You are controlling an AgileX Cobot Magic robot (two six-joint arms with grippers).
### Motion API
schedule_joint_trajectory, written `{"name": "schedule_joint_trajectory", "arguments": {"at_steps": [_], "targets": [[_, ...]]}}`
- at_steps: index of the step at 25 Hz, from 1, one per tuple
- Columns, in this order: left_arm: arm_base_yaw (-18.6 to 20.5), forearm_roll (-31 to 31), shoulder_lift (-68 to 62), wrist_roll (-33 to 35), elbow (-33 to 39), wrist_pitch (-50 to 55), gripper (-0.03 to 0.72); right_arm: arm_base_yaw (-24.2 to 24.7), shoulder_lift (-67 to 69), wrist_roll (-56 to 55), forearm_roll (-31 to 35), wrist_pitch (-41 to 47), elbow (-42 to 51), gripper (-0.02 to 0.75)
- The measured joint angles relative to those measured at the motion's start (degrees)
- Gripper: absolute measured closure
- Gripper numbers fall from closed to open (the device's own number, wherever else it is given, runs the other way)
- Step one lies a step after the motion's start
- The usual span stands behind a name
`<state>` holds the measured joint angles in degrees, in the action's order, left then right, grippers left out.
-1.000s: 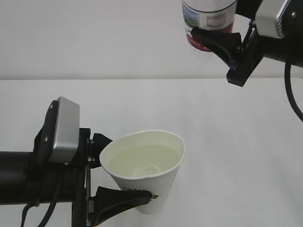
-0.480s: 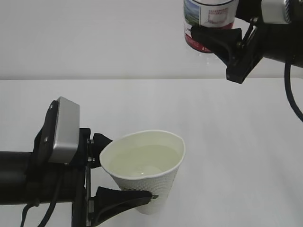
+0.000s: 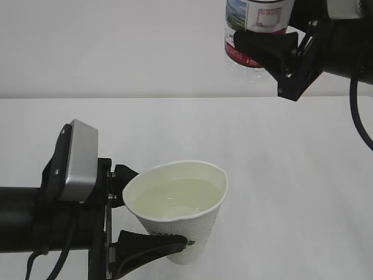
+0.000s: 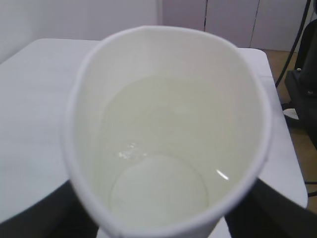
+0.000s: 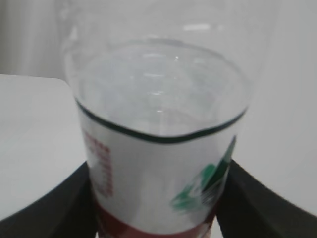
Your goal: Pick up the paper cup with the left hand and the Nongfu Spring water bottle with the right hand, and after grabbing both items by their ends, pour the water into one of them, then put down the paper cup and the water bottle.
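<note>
Left hand point(image 3: 152, 217) — clamped on the paper cup point(image 3: 179, 210), low over the worktop point(image 3: 291, 175), water point(image 3: 175, 195) inside. Right hand point(image 3: 263, 42) — gripping the Nongfu Spring water bottle point(image 3: 256, 26) high up. Risk: squeezed cup wall buckles, water slops at set-down.

table point(image 3: 291, 151): white | wall point(image 3: 116, 46): plain white | cabinets point(image 4: 257, 22): pale

Paper cup point(image 3: 180, 213) lower centre, white dimpled wall, squeezed oval, tilted slightly, holding clear water point(image 3: 175, 198). Nongfu Spring water bottle point(image 3: 256, 29) top right, red-white label, raised.
</note>
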<state>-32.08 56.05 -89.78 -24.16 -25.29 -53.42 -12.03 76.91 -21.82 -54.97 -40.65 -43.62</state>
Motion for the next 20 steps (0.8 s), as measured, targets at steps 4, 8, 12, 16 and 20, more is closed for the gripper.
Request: {"name": "schedule_joint_trajectory", "arguments": {"at_steps": [4, 8, 12, 16, 20], "targets": [[0.00, 0.00, 0.00, 0.00, 0.00, 0.00, 0.177, 0.00, 0.00, -0.62, -0.08, -0.20, 0.00, 0.259], [0.00, 0.00, 0.00, 0.00, 0.00, 0.00, 0.177, 0.00, 0.00, -0.85, -0.08, -0.20, 0.00, 0.259], [0.00, 0.00, 0.00, 0.00, 0.00, 0.00, 0.177, 0.00, 0.00, -0.88, -0.08, -0.20, 0.00, 0.259], [0.00, 0.00, 0.00, 0.00, 0.00, 0.00, 0.177, 0.00, 0.00, -0.97, -0.08, -0.08, 0.00, 0.259], [0.00, 0.00, 0.00, 0.00, 0.00, 0.00, 0.177, 0.00, 0.00, -0.97, -0.08, 0.39, 0.00, 0.259]]}}
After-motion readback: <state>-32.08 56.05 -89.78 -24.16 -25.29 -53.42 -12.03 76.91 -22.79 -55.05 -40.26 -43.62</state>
